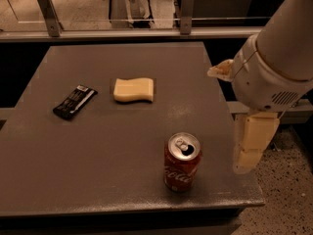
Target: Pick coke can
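Camera view looks down on a dark grey matte rectangular surface (122, 155) carrying three things, one of each kind.

Nearest the left edge, about halfway between the far and near edges, lies one flat black rectangular snack packet (74, 102). It is set at a slant, with a small pale patch at its far end whose print cannot be read.

To its right and slightly farther back, near the middle of the surface, lies one pale yellow foam sponge (133, 89) with wavy long sides. It lies flat, well apart from the packet.

Farther right, close to the near edge and toward the near right corner, stands one small red aluminium coke can (182, 162). It is upright and touches nothing else. Its silver top with the pull tab faces up, and the mouth shows as a dark opening. White Coca-Cola script runs across the red side, only part of it readable from this angle.

Rightmost is the robot's white rounded arm housing (274, 67), beyond the right edge. Below it hangs the one cream-coloured blocky claw (248, 150), pointing downward just off the right edge, near the can but apart from it. It holds nothing; it is fully open.

Speckled grey floor (288, 199) shows past the near right corner.
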Available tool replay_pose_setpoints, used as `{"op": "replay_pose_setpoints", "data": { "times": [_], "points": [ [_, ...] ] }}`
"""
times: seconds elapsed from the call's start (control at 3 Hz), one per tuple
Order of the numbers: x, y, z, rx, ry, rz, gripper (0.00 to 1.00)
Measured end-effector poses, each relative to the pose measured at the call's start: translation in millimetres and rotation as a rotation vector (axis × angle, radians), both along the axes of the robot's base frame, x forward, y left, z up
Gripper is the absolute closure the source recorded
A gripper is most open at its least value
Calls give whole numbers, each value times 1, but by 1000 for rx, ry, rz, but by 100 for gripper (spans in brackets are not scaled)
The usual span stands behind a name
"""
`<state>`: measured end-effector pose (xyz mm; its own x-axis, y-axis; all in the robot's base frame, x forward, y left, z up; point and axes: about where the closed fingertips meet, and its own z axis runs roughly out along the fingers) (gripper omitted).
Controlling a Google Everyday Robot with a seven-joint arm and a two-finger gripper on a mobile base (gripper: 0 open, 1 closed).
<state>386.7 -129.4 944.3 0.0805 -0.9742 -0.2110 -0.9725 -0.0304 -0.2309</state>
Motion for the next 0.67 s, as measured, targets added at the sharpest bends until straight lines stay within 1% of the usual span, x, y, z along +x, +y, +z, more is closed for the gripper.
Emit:
{"op": "replay_pose_setpoints", "data": {
  "times": [0.33,0.67],
  "points": [
    [-17,31,-16,-17,57,109,0],
    [-26,50,-28,-39,103,175,0]
  ]
}}
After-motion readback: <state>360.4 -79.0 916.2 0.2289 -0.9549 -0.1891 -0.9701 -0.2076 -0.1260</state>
